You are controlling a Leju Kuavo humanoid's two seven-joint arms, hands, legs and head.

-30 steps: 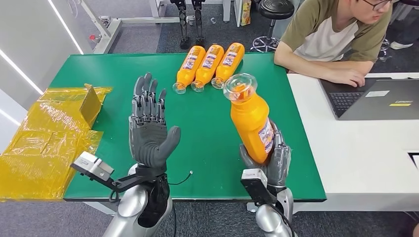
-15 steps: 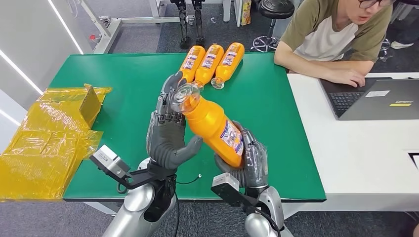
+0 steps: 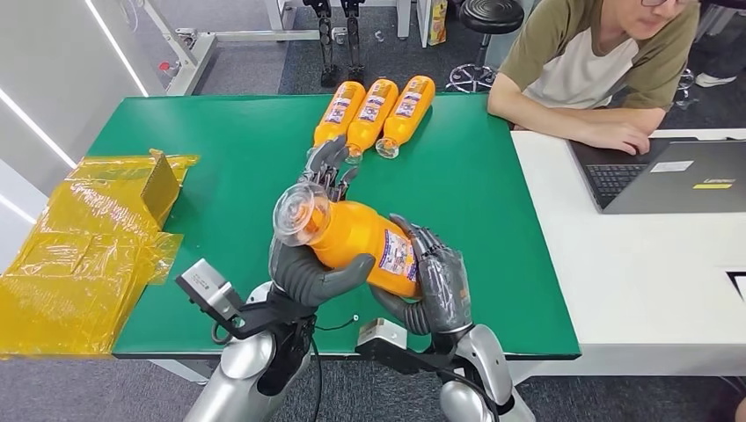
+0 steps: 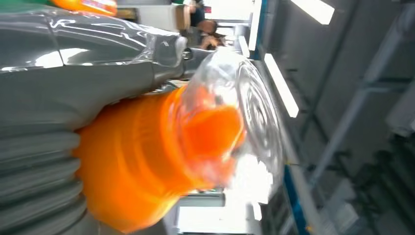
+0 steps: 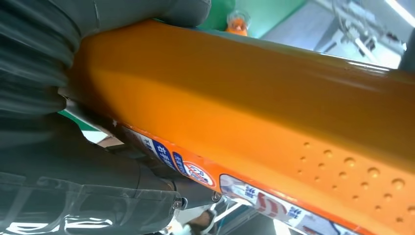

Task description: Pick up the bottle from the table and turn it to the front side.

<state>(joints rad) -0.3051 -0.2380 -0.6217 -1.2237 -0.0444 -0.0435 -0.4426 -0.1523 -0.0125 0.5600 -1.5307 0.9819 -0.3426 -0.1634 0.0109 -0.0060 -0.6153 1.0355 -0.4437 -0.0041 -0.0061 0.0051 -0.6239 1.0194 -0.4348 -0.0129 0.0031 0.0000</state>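
**Two-hand regrip: bringing the bottle to the left hand**

The orange juice bottle (image 3: 356, 242) is off the green counter (image 3: 211, 158), lying nearly level in the air over its near half, with the clear cap (image 3: 295, 214) pointing to the robot's left. The right hand (image 3: 431, 286) cups the base end from below, fingers curled up around the label (image 3: 398, 255). The left hand (image 3: 317, 264) is open at the neck end, thumb under the shoulder and fingers reaching up past the bottle. Only the right hand is closed on the bottle, so it carries most of its weight.

The step in hand looks like a handover between the two hands. To do it well, one hand should probably loosen only after the other has a firm wrap, since the smooth plastic body could slip. In the right wrist view the label (image 5: 244, 193) sits along the lower side of the bottle (image 5: 254, 98), but the head view shows that printed face already turned up. Passing it across, without tipping the cap end down, would keep the load balanced.

Three more orange bottles (image 3: 374, 110) lie side by side at the far edge of the counter, well apart from the hands. A seated person (image 3: 607, 61) rests an arm beside a laptop (image 3: 669, 176) on the white table (image 3: 633, 281) to the right.
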